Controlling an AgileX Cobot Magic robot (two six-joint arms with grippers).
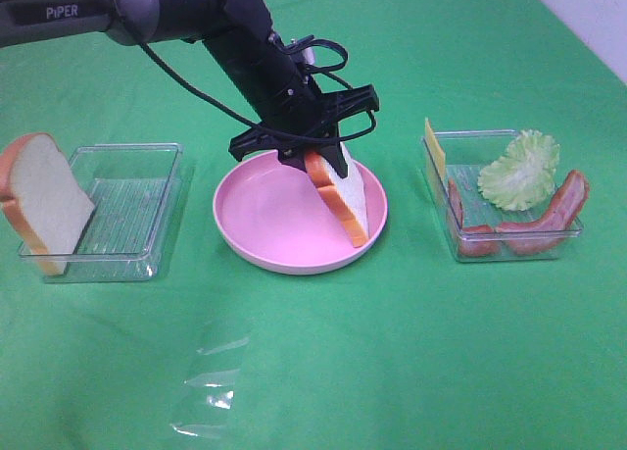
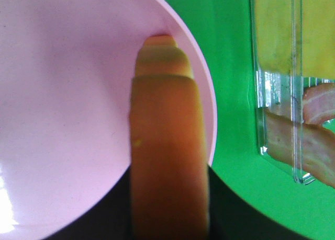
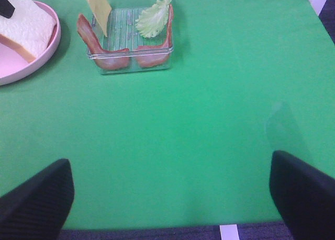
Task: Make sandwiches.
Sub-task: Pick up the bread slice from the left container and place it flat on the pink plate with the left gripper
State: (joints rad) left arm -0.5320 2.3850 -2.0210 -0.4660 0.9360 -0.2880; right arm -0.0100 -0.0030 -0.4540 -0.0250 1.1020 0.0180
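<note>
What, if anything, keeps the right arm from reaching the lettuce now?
Probably nothing; it looks reachable. The right tool is open and empty, only green cloth lies between it and the tray, and the lettuce stands uncovered. The left tool is over the plate.

The left arm (image 1: 147,14) is entering from the upper left of the exterior frame and slanting down toward its centre. The left gripper (image 1: 318,161) is pointing downward, its jaws clamping a bread slice (image 1: 348,200) edgewise. The right gripper (image 3: 170,203) is holding its dark fingers (image 3: 36,201) spread wide, gripping nothing.
</note>
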